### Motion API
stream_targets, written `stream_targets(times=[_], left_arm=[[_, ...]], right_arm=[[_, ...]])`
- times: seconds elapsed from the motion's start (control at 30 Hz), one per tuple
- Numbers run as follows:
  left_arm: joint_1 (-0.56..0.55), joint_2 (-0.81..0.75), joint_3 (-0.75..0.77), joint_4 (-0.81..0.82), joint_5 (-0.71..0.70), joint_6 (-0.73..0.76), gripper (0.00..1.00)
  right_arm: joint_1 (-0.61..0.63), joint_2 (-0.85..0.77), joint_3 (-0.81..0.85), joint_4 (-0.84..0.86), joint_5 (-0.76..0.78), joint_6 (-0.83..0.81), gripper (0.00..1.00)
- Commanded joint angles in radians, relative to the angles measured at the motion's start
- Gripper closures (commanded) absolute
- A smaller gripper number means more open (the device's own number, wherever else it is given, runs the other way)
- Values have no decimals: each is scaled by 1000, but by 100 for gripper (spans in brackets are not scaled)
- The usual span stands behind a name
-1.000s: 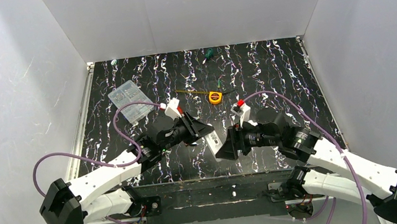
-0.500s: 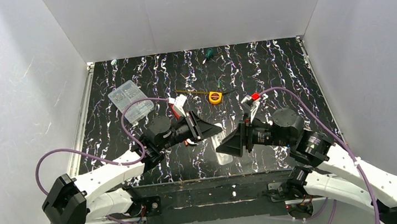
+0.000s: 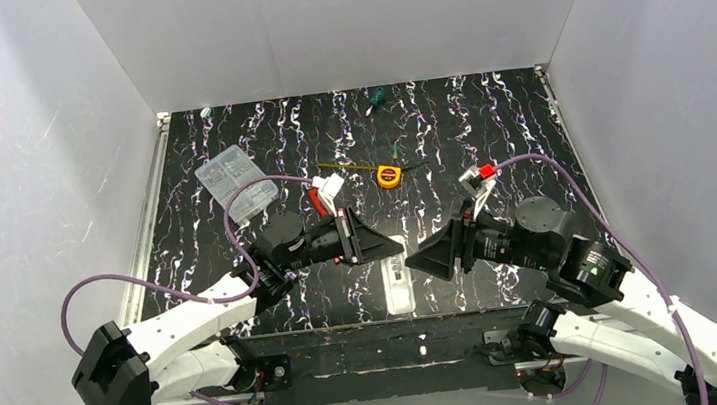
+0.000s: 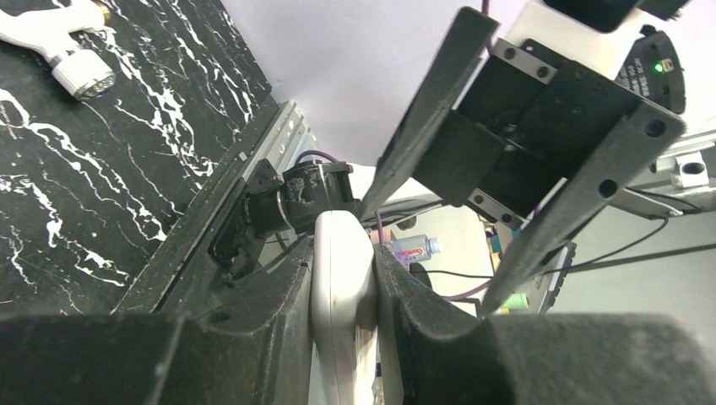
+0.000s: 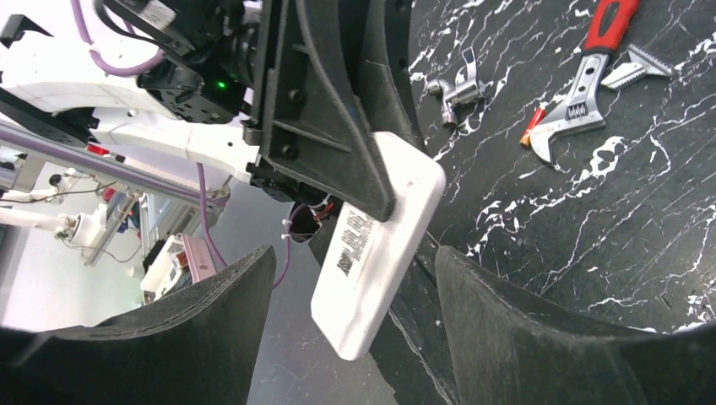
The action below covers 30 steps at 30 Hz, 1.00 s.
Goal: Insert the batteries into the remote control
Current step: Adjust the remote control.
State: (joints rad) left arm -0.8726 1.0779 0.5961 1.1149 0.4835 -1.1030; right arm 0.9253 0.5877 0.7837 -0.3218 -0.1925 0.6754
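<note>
Top external view has the left gripper (image 3: 384, 248) clamped shut on the remote control (image 3: 397, 287), a slim white bar that juts from its fingertips near the front edge of the black marbled table (image 3: 497, 128), about midway between the two arms. The right gripper (image 3: 419, 258) faces it from the right, just beside the remote, with its jaws spread wide and nothing gripped in them

Left wrist view shows the remote pinched between the two dark fingers (image 4: 270, 329), its narrow edge toward the camera, and the right gripper's parted jaws beyond it. A white tap-shaped piece (image 4: 59, 38) lies on the table at top left

Right wrist view shows the remote's face with dark lettering. One end is under the left gripper's fingers and the other end is free in the gap between the right gripper's own fingers (image 5: 523, 337), apart from both. Behind it on the table lie a red-handled wrench (image 5: 583, 84), a silver fitting (image 5: 454, 89), a toothed metal piece (image 5: 639, 66) and, by the wrench's jaw, a small red and yellow piece (image 5: 532, 125), too small to tell whether it is a battery

Farther back in the top view sit a clear compartment box (image 3: 235, 183), a yellow tape measure (image 3: 389, 175) and a green-handled screwdriver (image 3: 376, 98)
</note>
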Motion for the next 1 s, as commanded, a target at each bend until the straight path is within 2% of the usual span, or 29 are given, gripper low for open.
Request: stream_targets(times=[0.0,0.13,0.27,0.67,0.7,0.73,0.83,0.9,0.97], left_arm=[[0,-24,60,71,92,17,100],[0,7,81,121,117,-17,100],[0,23,85,153,115,-32,100],[-1,27,86,167,115,-29,100],[0,26,85,168,114,-29,99],[0,24,83,168,112,-29,93],[0,16,77,154,96,-27,53],[0,9,73,145,83,-22,38],[-1,3,71,132,69,-15,28]], right_arm=[[1,37,13,5,-50,1,22],[1,74,-25,130,-139,49,23],[1,101,-41,179,-177,63,27],[1,122,-71,251,-188,95,53],[1,123,-74,255,-188,98,57],[1,123,-76,259,-188,100,62],[1,123,-82,267,-183,108,83],[2,122,-85,266,-178,114,96],[1,121,-87,264,-173,117,99]])
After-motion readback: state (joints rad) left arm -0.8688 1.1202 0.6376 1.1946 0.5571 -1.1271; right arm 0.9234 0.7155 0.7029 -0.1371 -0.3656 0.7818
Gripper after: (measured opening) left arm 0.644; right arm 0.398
